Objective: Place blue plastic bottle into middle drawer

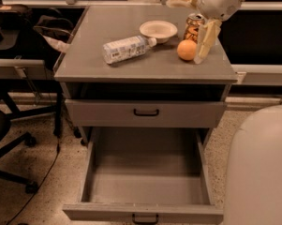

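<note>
The jaws are standing wide open and holding nothing above the back right corner of the grey bench. One smooth cream finger is hanging down just beside the orange, and the other is pointing left above the bowl. Whether the hanging finger is touching the orange cannot be told.

The blue plastic bottle, clear and pale with a white printed label, is lying on its side on the flat bench top, its white cap pointing at the bowl. Four things are sitting on that top: one bottle, one shallow round cream bowl, one round orange and one orange-brown drink can standing behind the fruit.

Two grey metal drawers are showing, each carrying one small black bar handle. The upper drawer is sitting shut. The drawer below it is standing pulled out, its plain boxed interior holding nothing. A speckled floor is spreading underneath.
</note>
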Controlling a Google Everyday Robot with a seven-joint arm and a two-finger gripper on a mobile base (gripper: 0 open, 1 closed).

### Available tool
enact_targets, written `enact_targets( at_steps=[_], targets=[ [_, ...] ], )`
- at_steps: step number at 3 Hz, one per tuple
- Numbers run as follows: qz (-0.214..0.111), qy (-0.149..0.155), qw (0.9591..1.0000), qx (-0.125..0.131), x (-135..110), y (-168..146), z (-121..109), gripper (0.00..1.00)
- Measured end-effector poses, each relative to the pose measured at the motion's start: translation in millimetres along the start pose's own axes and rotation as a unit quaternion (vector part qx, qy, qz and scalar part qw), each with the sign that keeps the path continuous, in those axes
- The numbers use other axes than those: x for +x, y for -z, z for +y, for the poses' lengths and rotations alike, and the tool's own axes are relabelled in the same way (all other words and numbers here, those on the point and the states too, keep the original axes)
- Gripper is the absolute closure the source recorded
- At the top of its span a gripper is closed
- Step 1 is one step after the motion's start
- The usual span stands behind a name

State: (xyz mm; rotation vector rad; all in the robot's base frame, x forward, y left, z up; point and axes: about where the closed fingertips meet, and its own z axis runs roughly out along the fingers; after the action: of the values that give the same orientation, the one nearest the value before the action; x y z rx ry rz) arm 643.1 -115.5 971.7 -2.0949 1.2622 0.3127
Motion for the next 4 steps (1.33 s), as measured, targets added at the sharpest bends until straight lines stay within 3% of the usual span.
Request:
enact_targets(
  at_steps=[1,2,3,4],
  targets=[
    [0.031,-0.04,0.9984,0.026,23,-11,-27,0.0],
    [0.069,-0.081,0.9938,0.032,44,-31,-44,0.0],
    [0.099,-0.108,0.9891,-0.006,61,-84,-56,0.0],
    [0.099,-0.108,0.9891,-0.006,61,-84,-56,0.0]
  ],
)
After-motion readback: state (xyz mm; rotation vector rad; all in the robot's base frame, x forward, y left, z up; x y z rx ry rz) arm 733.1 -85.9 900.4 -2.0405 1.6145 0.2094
